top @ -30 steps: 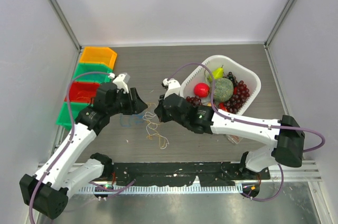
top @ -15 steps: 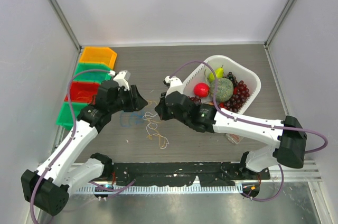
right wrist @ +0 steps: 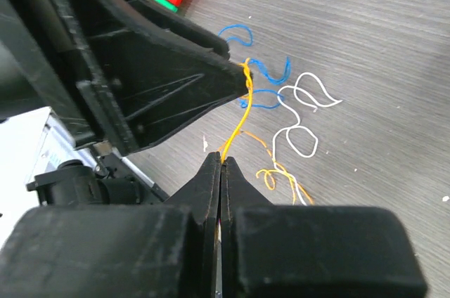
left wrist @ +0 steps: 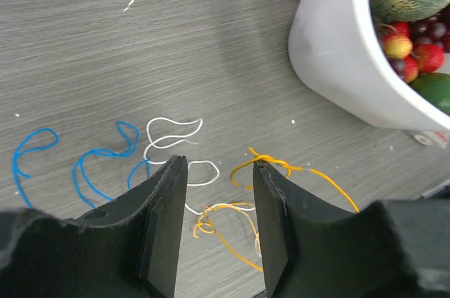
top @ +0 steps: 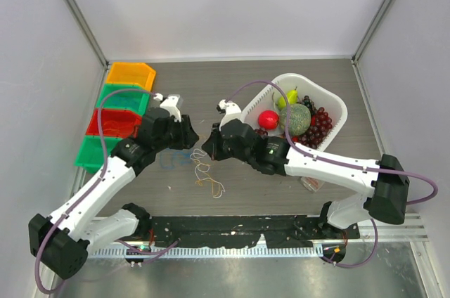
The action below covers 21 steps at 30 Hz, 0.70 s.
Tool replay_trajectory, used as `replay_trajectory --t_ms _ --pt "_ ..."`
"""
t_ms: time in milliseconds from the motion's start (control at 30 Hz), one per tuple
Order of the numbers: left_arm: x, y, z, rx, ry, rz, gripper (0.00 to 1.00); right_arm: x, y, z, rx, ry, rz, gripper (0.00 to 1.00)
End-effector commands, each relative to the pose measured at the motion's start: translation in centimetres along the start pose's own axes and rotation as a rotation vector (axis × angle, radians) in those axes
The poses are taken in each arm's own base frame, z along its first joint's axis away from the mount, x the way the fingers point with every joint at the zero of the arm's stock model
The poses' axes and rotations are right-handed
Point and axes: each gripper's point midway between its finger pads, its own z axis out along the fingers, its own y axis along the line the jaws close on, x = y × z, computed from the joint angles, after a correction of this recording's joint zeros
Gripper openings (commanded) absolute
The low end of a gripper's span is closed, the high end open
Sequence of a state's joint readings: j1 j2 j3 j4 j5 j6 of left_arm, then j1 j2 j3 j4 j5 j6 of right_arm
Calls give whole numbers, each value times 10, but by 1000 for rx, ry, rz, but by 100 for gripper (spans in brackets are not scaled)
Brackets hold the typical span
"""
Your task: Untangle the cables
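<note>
left gripper [left wrist: 216, 171]: jaws apart, six o'clock
cables [left wrist: 169, 145]: blue, white, orange strands around fingertips
basket [left wrist: 337, 52]: two o'clock

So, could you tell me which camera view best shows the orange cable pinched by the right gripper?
The right wrist view: the orange cable rises taut from the shut right gripper. The left wrist view shows only its knot, loose loops and part of the taut strand; from above it is only a faint thread.

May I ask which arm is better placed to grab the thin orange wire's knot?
Probably left: the left gripper is open with a fingertip at the knot; the right gripper is shut on that wire.
</note>
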State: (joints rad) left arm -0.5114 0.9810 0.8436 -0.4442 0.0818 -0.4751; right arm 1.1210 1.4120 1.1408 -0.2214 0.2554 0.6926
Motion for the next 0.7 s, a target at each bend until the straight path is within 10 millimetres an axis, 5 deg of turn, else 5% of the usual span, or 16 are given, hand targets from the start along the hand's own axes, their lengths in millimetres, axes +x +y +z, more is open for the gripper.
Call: replay_trajectory --t_ms 0,200,367,533,667 --pt "-21 18 4 -159 -86 106 46 -43 33 -24 -145 -77 100 1" --pt "-7 25 24 -182 -54 96 47 -84 63 -54 -394 -100 254 1" --pt "5 96 11 -502 18 19 49 -136 56 -101 -388 -252 199 1" --pt "-12 98 -11 -480 -101 -40 62 -167 49 -129 -360 -339 113 1" --pt "-15 88 -22 -449 -72 -26 63 -164 53 -113 -369 -299 74 1"
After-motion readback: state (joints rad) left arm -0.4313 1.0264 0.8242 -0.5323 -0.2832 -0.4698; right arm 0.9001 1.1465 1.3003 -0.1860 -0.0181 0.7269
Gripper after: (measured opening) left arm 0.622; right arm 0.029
